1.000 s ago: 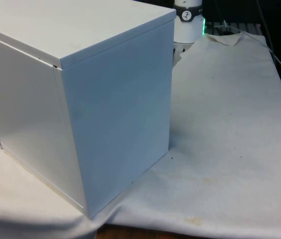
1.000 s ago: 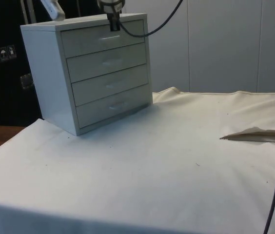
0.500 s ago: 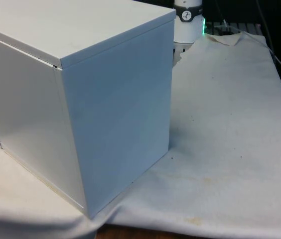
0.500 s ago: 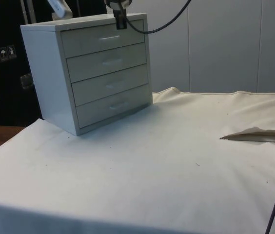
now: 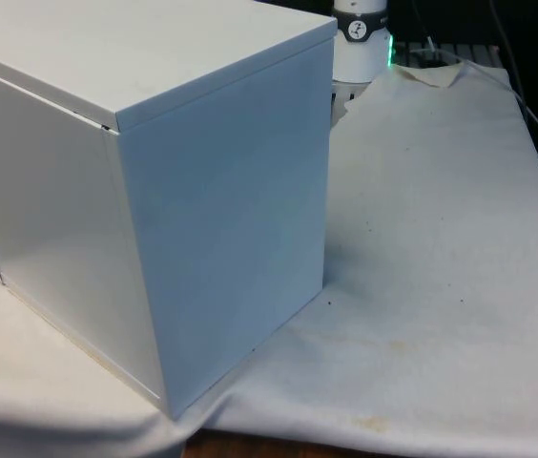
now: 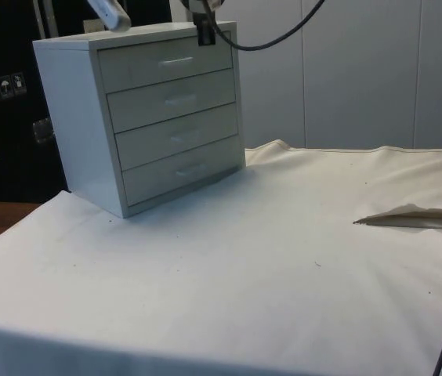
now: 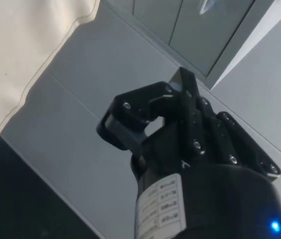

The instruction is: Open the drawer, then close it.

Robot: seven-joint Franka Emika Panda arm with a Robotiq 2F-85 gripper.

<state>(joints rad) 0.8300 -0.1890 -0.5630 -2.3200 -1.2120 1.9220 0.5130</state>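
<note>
the gripper (image 7: 183, 92) had its black thumb and fingers (image 7: 130, 117) drawn in close, the tips meeting or very nearly so, with nothing held between them and nothing touched. in the side view the gripper (image 6: 204, 33) hung at the upper right corner of the chest of drawers (image 6: 146, 113), just in front of the top edge and to the right of the top drawer (image 6: 166, 63) handle, apart from it. all four drawer fronts sat flush and shut. the chest stood at the far left of the white cloth (image 6: 268, 266) in the side view. in the front view the chest of drawers (image 5: 155, 191) showed its plain back and side and took up the front view's left. the cloth (image 5: 441, 239) lay wrinkled, with a fold raised at the side view's right.
</note>
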